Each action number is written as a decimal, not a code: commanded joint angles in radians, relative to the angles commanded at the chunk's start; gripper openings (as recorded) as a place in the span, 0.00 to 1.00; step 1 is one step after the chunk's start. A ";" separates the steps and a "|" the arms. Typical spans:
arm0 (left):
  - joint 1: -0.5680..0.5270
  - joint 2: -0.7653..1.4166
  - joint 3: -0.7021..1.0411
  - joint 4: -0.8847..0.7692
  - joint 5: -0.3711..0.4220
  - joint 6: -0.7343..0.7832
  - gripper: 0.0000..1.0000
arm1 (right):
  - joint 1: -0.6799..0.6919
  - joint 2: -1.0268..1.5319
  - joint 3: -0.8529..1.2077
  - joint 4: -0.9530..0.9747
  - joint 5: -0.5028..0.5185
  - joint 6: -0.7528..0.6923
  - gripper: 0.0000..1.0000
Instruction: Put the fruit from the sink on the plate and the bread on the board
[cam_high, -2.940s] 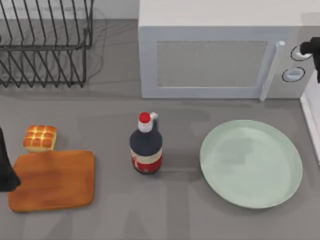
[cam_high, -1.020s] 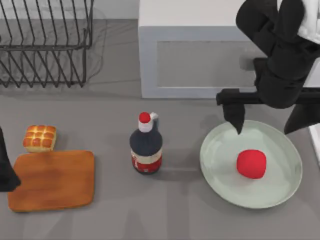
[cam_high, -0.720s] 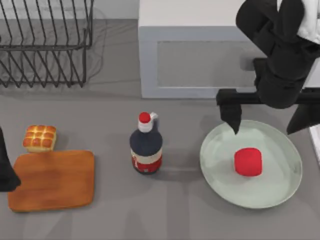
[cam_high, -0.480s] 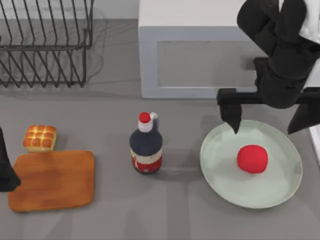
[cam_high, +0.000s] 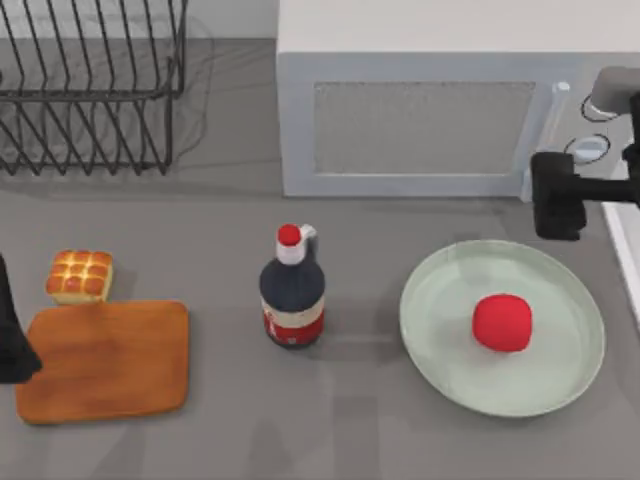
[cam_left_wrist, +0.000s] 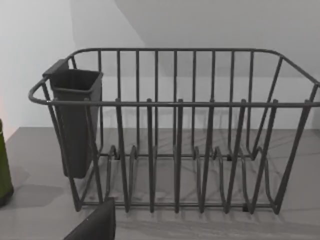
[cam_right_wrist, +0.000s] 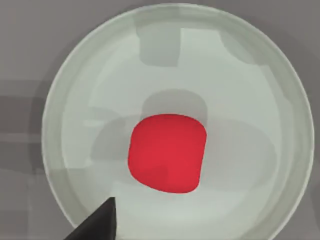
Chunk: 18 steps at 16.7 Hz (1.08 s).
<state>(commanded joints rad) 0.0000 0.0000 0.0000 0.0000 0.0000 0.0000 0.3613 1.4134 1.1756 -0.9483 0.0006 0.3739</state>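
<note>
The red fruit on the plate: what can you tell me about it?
The fruit is small, smooth, uniformly bright red and roundish, slightly squared in outline from above, with no stem visible. It rests free near the middle of the pale green plate. Only the plate touches it.

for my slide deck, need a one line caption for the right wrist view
Red fruit resting near the middle of the pale green plate, seen from above.

Fruit: lay on the plate, near its centre.
Bread: sat on the table, just beyond the board.
Bottle: stood between board and plate.
</note>
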 joint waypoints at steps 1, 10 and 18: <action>0.000 0.000 0.000 0.000 0.000 0.000 1.00 | -0.022 -0.093 -0.074 0.057 0.000 -0.023 1.00; 0.000 0.000 0.000 0.000 0.000 0.000 1.00 | -0.243 -1.006 -0.806 0.637 0.000 -0.251 1.00; 0.000 0.000 0.000 0.000 0.000 0.000 1.00 | -0.360 -1.410 -1.172 0.945 -0.001 -0.373 1.00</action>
<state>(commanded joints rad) 0.0000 0.0000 0.0000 0.0000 0.0000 0.0000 0.0013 0.0037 0.0034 -0.0033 0.0000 0.0013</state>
